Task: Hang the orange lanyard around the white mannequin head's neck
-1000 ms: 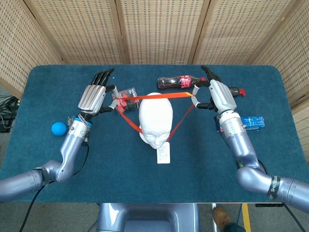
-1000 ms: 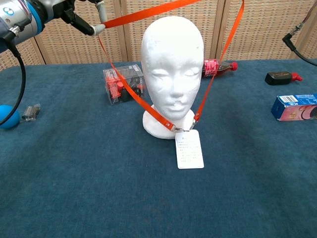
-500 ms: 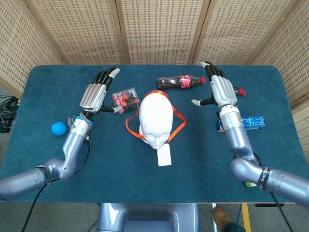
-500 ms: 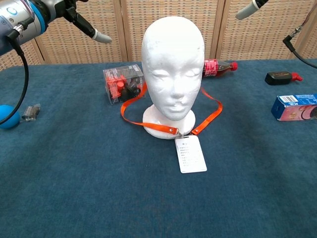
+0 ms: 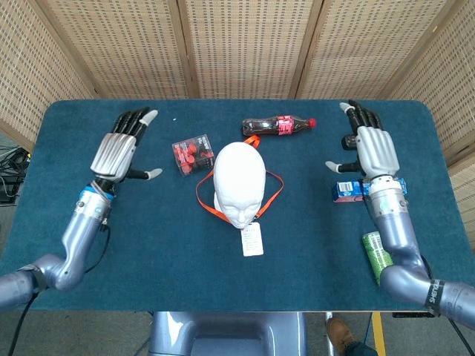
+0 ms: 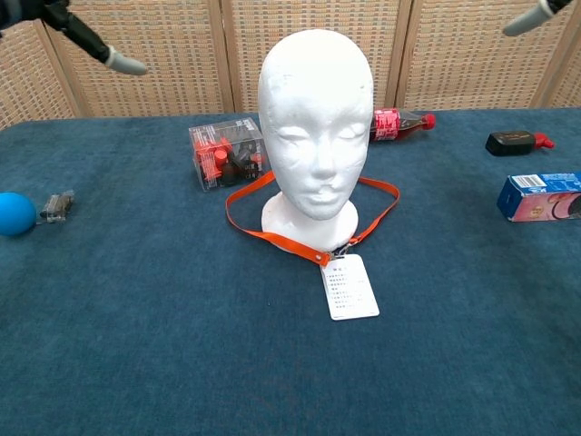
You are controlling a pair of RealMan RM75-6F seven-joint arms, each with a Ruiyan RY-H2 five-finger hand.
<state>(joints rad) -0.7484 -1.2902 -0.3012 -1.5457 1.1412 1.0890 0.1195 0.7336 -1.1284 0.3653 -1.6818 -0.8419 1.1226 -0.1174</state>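
Note:
The white mannequin head (image 5: 239, 180) (image 6: 315, 127) stands upright mid-table. The orange lanyard (image 5: 274, 193) (image 6: 257, 189) lies in a loop around its neck and base, resting on the cloth. Its white badge card (image 5: 251, 239) (image 6: 349, 287) lies flat in front of the base. My left hand (image 5: 119, 149) hovers well to the left of the head, fingers spread, holding nothing; only a fingertip (image 6: 123, 62) shows in the chest view. My right hand (image 5: 369, 149) hovers far to the right, likewise spread and empty, a fingertip (image 6: 524, 22) showing at the chest view's top right.
A clear box of red items (image 5: 192, 153) (image 6: 228, 152) sits left of the head, a cola bottle (image 5: 278, 126) (image 6: 399, 123) behind it. A blue ball (image 6: 15, 214) lies far left. A blue carton (image 5: 371, 189) (image 6: 539, 196), a green can (image 5: 379, 254) and a black item (image 6: 516, 141) lie to the right.
Both hands have let go of the lanyard and moved outward, away from the head. The lanyard has dropped from above the head down around the neck onto the table.

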